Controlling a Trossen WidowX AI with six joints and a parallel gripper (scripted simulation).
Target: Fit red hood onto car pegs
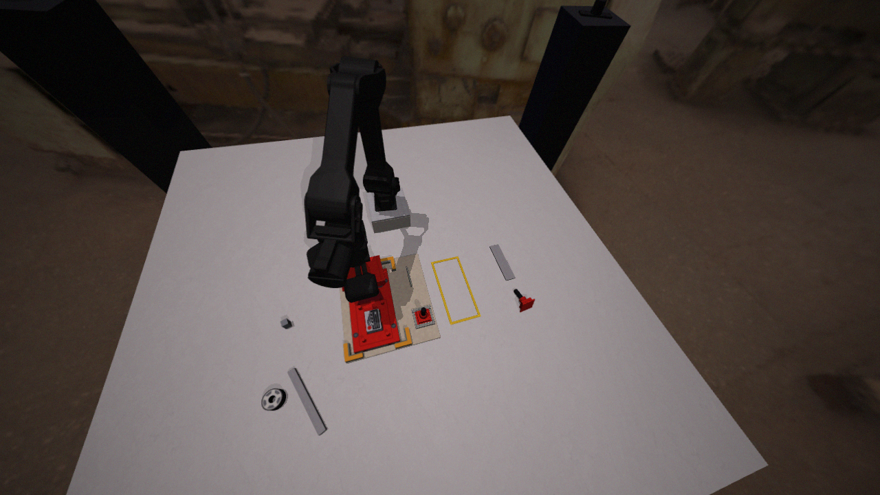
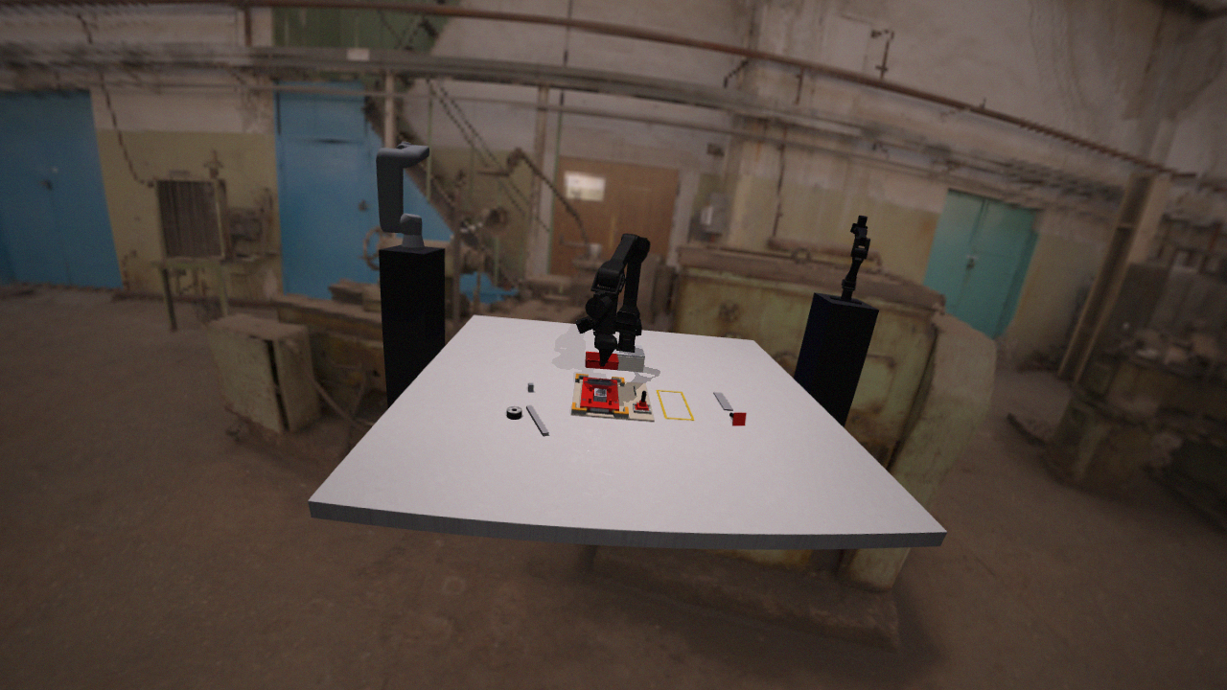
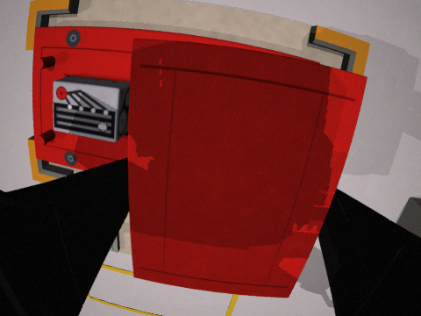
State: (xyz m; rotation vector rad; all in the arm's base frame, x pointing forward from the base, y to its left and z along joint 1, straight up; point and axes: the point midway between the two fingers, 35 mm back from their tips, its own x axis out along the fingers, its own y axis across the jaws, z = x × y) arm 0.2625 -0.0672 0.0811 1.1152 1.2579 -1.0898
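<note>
My gripper (image 1: 363, 271) (image 2: 605, 357) (image 3: 230, 183) is shut on the hood (image 1: 376, 265) (image 2: 591, 361) (image 3: 232, 154), a red shell held with its flat roof up. The hood hangs above the rear part of the red chassis (image 1: 363, 346) (image 2: 589, 400) (image 3: 98, 40), with a gap showing in the exterior view. The chassis sits in its jig (image 1: 427, 334) (image 3: 197, 17). The engine block (image 1: 373, 320) (image 2: 600, 394) (image 3: 85, 110) is uncovered. Two pegs show in the wrist view, an upper peg (image 3: 47, 62) and a lower peg (image 3: 47, 137); the hood hides the others. Two of the chassis's corner holes are in sight.
A red part with a black stem (image 1: 423, 315) stands on the jig's right side. Beyond are a yellow outline (image 1: 441, 293), a grey bar (image 1: 502, 262) and another red part (image 1: 526, 302). On the left are a small grey block (image 1: 285, 322), a wheel (image 1: 273, 399) and a longer bar (image 1: 306, 400).
</note>
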